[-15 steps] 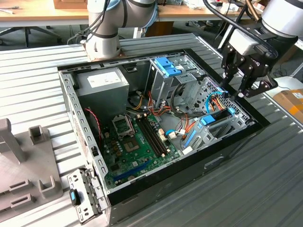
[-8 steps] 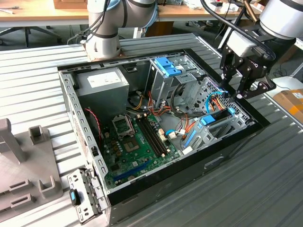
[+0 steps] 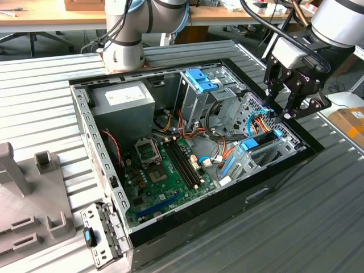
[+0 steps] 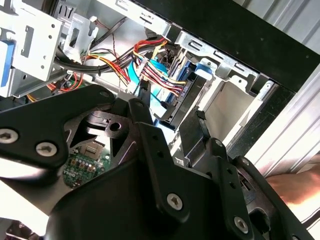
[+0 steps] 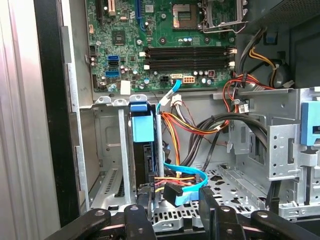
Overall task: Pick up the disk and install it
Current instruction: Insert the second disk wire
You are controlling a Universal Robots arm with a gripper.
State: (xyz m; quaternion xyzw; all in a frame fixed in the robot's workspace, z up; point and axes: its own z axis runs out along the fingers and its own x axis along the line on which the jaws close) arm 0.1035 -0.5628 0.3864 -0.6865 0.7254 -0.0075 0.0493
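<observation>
Ribbed metal surface [image 3: 318,216] carries the open computer case [image 3: 273,185]. Disk [image 3: 263,138] sits edge-up in its bay at 3 o'clock; hand [image 3: 282,115] hovers above, fingers spread, empty. Install step appears near complete; seating likely needs confirming.

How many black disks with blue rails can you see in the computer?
1. The disk stands on edge in the metal bay, close to the gripper. Others may be hidden.
</observation>
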